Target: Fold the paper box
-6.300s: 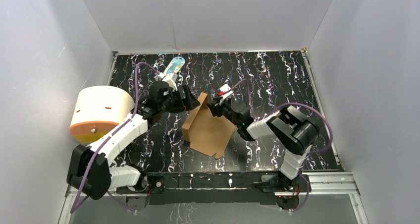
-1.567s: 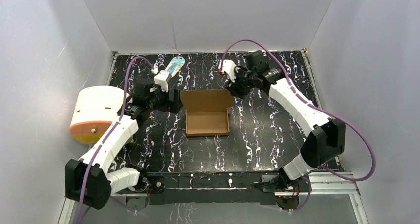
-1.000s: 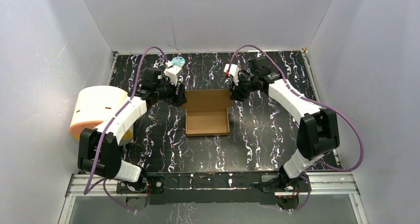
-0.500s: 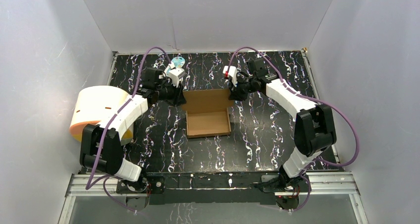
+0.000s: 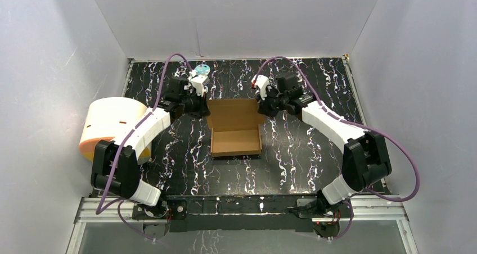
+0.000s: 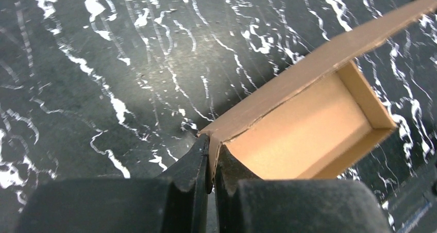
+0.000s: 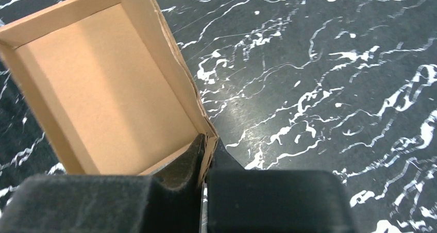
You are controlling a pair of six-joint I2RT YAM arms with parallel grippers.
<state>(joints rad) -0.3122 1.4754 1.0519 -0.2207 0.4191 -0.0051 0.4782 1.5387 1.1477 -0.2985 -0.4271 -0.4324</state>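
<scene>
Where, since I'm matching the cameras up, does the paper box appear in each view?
Top external: paper box at the middle of the table.
Left wrist: lower right, corner pinched by the left fingers.
Right wrist: upper left, corner pinched by the right fingers.
Shared landmark: the black, white-veined table.

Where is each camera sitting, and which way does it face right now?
Top external: above and behind the bases, looking down at the black marbled table; both arms show.
Left wrist: looks past the left gripper, clamped on a corner of the shallow brown cardboard box.
Right wrist: looks past the right gripper, clamped on another corner.
Both wrist views share the box's open interior.
</scene>
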